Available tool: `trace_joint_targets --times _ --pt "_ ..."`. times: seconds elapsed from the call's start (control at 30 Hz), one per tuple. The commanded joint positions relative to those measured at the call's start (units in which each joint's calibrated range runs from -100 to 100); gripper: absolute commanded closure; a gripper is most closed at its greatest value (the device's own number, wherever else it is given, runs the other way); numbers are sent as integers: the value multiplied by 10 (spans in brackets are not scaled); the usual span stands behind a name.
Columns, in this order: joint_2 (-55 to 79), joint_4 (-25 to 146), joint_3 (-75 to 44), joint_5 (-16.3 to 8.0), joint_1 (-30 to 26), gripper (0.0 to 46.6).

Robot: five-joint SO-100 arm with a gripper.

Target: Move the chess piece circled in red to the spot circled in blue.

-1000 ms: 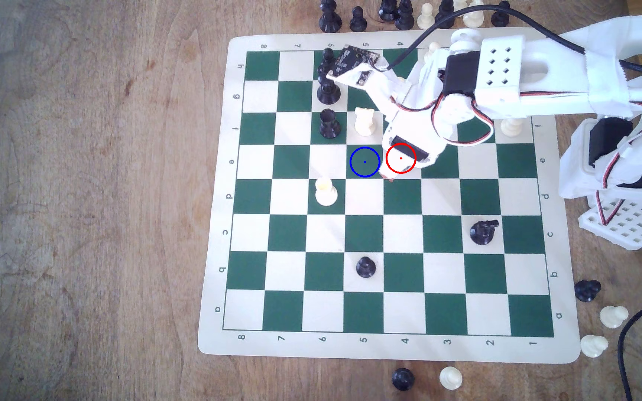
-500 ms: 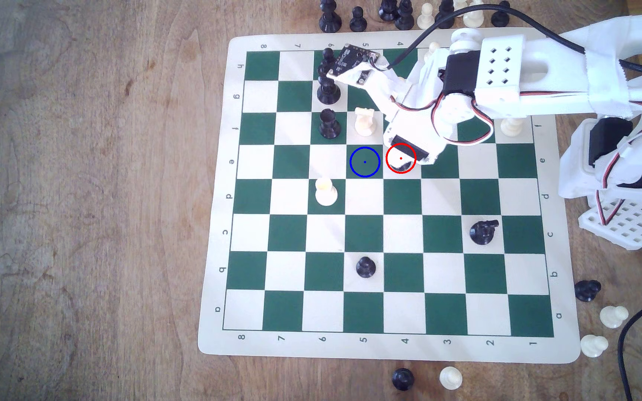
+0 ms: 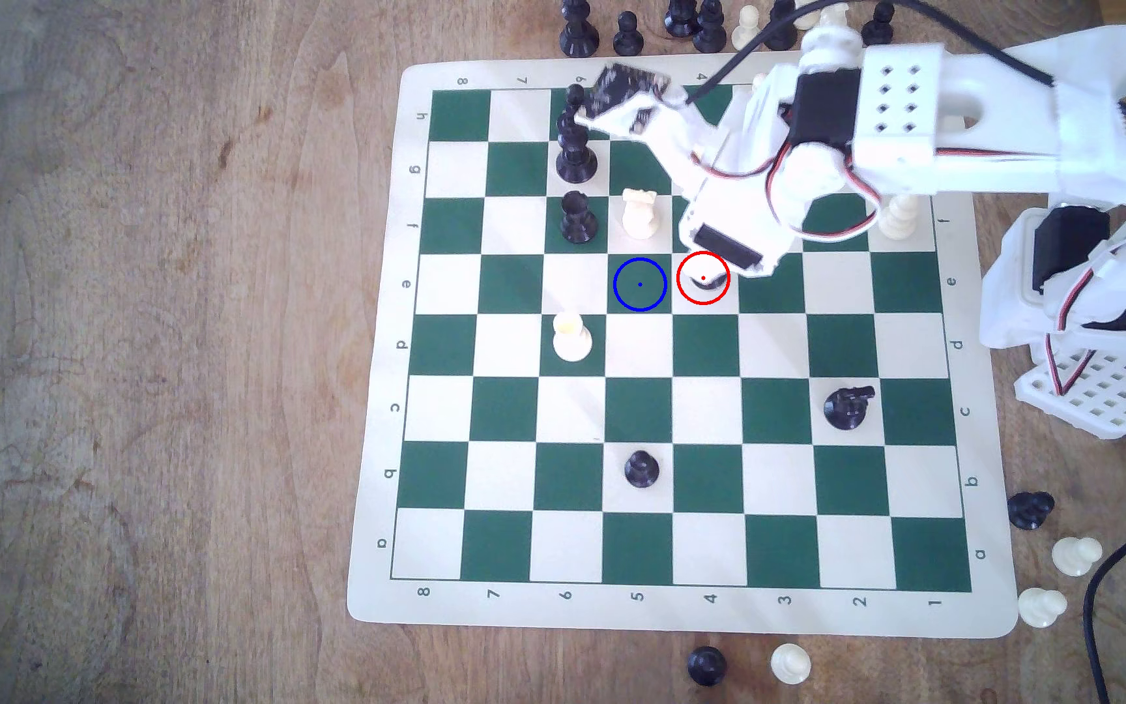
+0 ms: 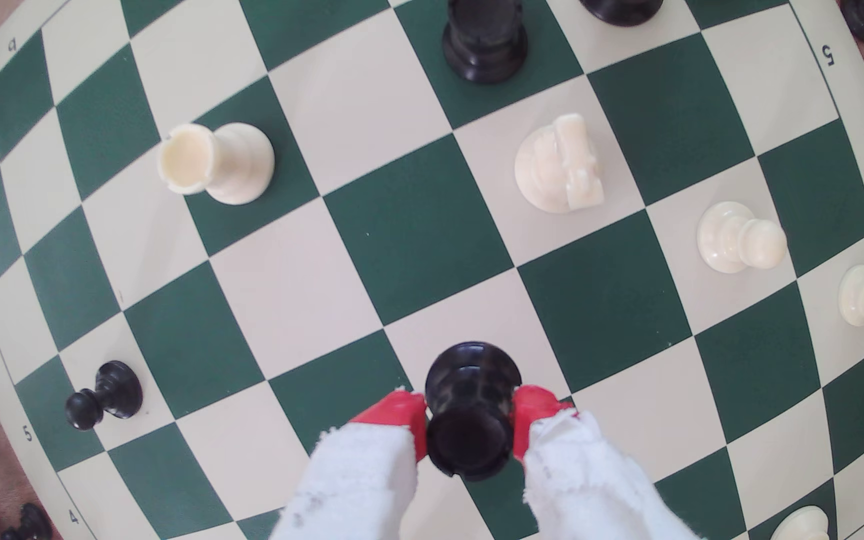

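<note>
The black chess piece [image 4: 469,410], stubby with a wide round base, sits between my gripper's [image 4: 469,418] red fingertips [image 4: 399,415], which press on both its sides. In the exterior view part of this piece [image 3: 709,283] shows inside the red ring on a cream square, with the wrist [image 3: 726,247] just over it. The blue-ringed dark green square [image 3: 640,284] lies one square to the exterior view's left of the piece and carries nothing. I cannot tell whether the piece's base touches the board.
A white knight [image 3: 639,213] and a black rook [image 3: 577,216] stand in the row beyond the blue ring. A white rook [image 3: 572,336] stands diagonally nearer. A black pawn [image 3: 641,469] and a black knight stand farther off. Spare pieces line the board's [image 3: 377,406] edges.
The arm's wrist has shifted toward the exterior view's top right, and more of the black piece now shows inside the red ring.
</note>
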Motion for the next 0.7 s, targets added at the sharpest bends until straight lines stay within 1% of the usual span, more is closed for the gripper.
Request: trace_joint_targets --times 0.0,0.23,0.43,0.67 --pt "-6 36 -123 2 -24 464" --pt "89 9 -190 1 -31 464" --pt "164 -11 -238 4 -23 464" --pt "196 -29 -236 6 -18 464"
